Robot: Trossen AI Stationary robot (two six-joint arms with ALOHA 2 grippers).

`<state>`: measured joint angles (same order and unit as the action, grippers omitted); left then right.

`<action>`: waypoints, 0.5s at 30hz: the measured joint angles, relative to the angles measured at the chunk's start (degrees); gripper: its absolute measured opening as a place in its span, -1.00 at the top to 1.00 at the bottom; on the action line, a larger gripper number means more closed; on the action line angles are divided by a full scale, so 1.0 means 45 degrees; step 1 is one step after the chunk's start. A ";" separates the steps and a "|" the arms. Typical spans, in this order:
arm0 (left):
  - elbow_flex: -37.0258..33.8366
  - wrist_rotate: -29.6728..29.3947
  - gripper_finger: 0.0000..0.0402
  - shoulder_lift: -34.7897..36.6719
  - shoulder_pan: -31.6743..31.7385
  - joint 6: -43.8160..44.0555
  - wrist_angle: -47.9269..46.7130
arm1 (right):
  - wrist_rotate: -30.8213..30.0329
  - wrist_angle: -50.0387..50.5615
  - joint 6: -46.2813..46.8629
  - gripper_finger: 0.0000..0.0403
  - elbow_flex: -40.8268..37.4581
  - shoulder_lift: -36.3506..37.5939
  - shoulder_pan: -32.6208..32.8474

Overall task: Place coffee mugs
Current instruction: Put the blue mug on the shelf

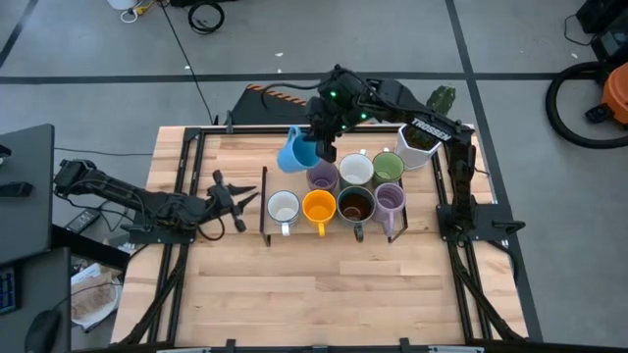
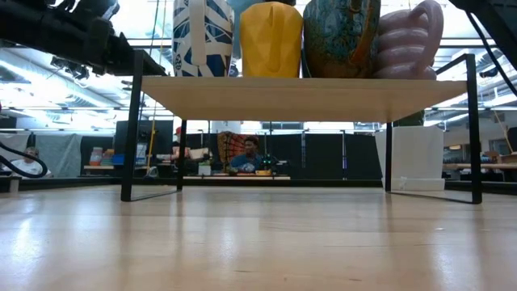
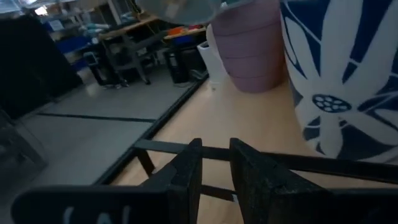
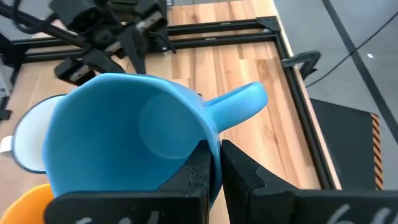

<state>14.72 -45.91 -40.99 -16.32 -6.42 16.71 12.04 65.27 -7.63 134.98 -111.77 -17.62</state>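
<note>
Right arm stretched out from its base at the table's right edge, reaching across toward the far middle, wrist bent down. Right gripper (image 1: 322, 149) pinched tight on the rim of the blue mug (image 1: 294, 152), holding it up. Left arm folded low along the left side, left gripper (image 1: 238, 201) held well above the tabletop, fingers (image 3: 186, 171) only slightly apart.

A robotics lab; grey concrete floor (image 1: 510, 39) with cables, rows of workbenches (image 2: 242, 174) behind, a person (image 2: 249, 158) seated there.

Right hand (image 1: 316, 147) grips the blue mug (image 1: 294, 152) beside 7 shelved mugs (image 1: 339, 196).
</note>
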 joint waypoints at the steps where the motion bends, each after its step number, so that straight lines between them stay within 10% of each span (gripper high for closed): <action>1: 0.0000 -0.0142 0.57 0.0064 0.0003 -0.0193 0.0061 | -0.0034 -0.0014 -0.0013 0.88 0.0000 0.0000 -0.0016; 10: 0.0382 -0.1351 0.55 0.0616 0.0201 -0.2382 0.1876 | -0.0121 -0.0062 -0.0411 0.87 0.0003 0.0323 -0.0078; 15: 0.2686 -0.0924 0.39 0.0207 0.0815 -0.1815 -0.1403 | -0.1376 -0.0024 -0.0464 0.87 0.0015 0.0403 -0.0108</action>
<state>26.81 -50.06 -40.06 -12.65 -14.59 10.39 5.85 65.17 -9.72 135.04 -109.95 -18.11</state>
